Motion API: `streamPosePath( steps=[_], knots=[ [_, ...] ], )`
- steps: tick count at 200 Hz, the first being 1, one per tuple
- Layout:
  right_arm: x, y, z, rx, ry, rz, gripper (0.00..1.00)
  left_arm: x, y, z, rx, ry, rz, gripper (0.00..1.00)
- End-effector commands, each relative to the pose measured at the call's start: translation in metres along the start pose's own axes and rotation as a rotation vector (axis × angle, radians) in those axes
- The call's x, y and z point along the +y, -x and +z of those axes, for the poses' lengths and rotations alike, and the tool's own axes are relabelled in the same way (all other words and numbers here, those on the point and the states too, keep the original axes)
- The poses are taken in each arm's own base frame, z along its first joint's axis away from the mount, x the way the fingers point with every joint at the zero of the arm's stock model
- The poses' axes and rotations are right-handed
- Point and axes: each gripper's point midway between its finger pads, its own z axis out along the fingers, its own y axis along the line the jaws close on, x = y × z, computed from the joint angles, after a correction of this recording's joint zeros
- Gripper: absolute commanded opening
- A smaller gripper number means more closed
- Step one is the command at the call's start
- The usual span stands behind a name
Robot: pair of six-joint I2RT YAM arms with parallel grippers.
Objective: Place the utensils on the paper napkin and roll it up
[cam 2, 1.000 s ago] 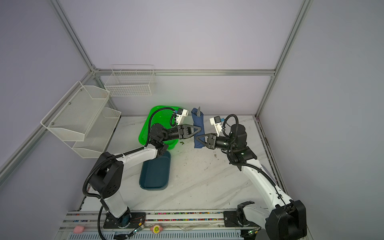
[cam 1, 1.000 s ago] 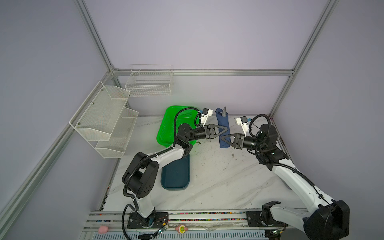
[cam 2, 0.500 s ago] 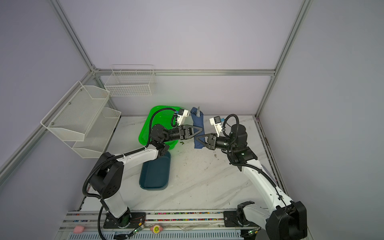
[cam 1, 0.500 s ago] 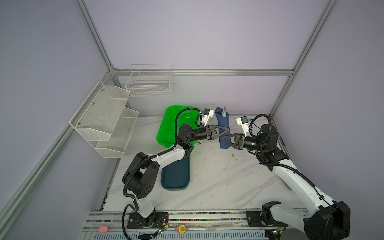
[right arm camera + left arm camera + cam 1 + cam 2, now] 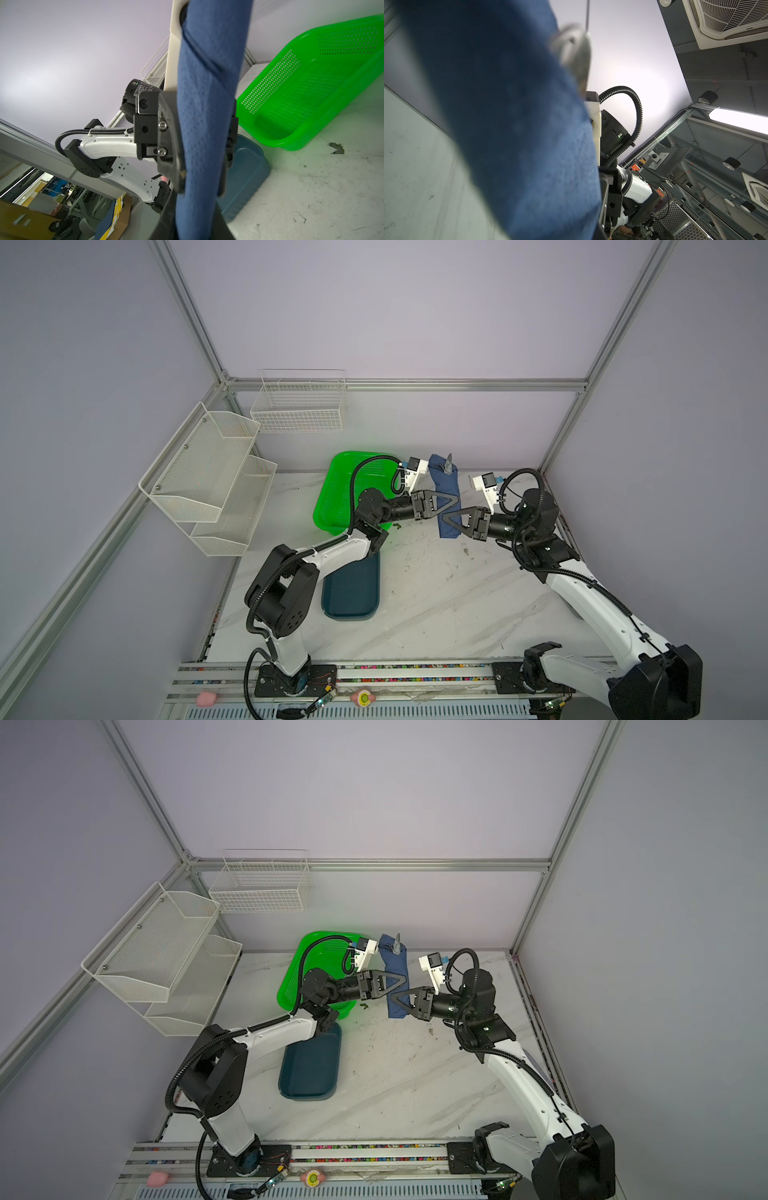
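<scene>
paper napkin (image 5: 444,483): navy, rolled up, near-upright | utensils (image 5: 448,462): silver tip protruding from roll's top

The left arm (image 5: 336,549) and right arm (image 5: 582,601) share glossy white link shells, black cylindrical joint housings and blocky black shoulders. Ribbed black conduit (image 5: 104,131) runs along each. White camera housings (image 5: 415,470) sit at the wrists. The left gripper (image 5: 456,506) has matte black triangular open-frame fingers (image 5: 167,158), fixed by silver screws (image 5: 162,124)
</scene>
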Motion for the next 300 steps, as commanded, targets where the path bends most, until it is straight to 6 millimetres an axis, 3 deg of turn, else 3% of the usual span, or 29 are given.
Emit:
streamPosePath(
  steps=[1, 73, 144, 189, 263, 300],
  knots=[
    [0.004, 0.003, -0.004, -0.02, -0.017, -0.037, 0.23, -0.022, 0.012, -0.003, -0.009, -0.05, 0.095, 0.08],
    [-0.008, 0.011, -0.008, -0.07, -0.101, -0.02, 0.35, -0.007, 0.022, -0.025, -0.004, 0.009, 0.114, 0.04],
    [-0.034, 0.017, -0.01, -0.109, -0.214, 0.015, 0.41, 0.027, 0.038, -0.079, 0.017, 0.111, 0.105, 0.03],
    [-0.054, 0.015, -0.002, -0.093, -0.241, 0.073, 0.42, 0.066, 0.046, -0.123, 0.009, 0.209, 0.072, 0.03],
    [-0.055, 0.008, 0.014, -0.084, -0.202, 0.115, 0.42, 0.124, 0.057, -0.18, 0.008, 0.353, 0.027, 0.03],
    [-0.057, 0.004, 0.024, -0.07, -0.194, 0.125, 0.42, 0.168, 0.051, -0.206, 0.062, 0.574, -0.027, 0.03]
  ],
)
